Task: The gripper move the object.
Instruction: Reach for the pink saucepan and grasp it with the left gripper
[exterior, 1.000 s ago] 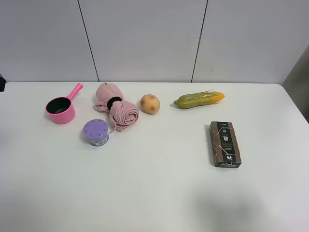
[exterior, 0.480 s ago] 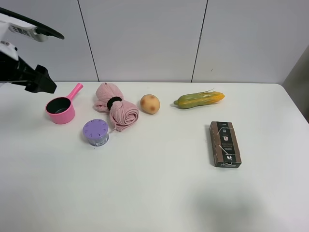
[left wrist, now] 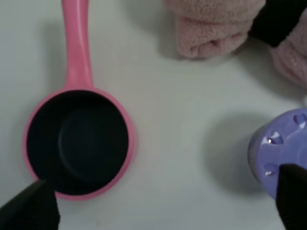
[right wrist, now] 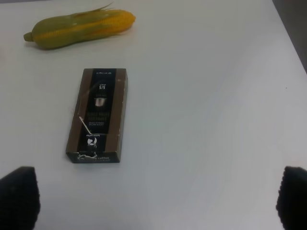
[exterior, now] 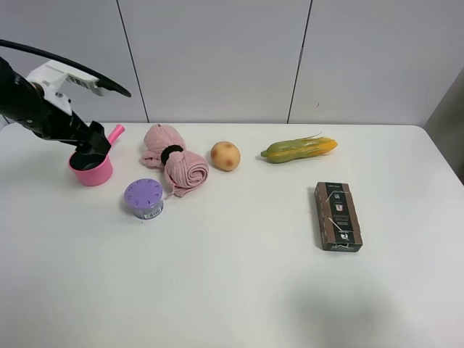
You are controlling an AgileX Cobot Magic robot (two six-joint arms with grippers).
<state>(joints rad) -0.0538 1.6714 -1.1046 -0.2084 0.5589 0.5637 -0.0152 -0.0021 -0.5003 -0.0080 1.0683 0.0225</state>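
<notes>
The pink toy saucepan (exterior: 93, 171) with a dark inside sits at the far left of the white table, its straight handle (exterior: 115, 133) pointing back and to the right. My left gripper (exterior: 91, 148), black with a white bracket, hovers right over the pan's back rim. In the left wrist view the pan (left wrist: 76, 143) lies below the gripper (left wrist: 160, 206), whose two black fingertips (left wrist: 29, 211) are far apart with nothing between them. My right gripper (right wrist: 153, 201) is open and empty above the table; it does not show in the high view.
A purple round lidded container (exterior: 143, 197) stands just front-right of the pan, with a pink rolled cloth (exterior: 174, 163) behind it. Further right are a tan ball-like fruit (exterior: 225, 155), a corn cob (exterior: 299, 149) and a dark flat box (exterior: 338, 216).
My left arm has come in from the left edge and moved right and down, from beside the pan to over it. The table items have not moved.
</notes>
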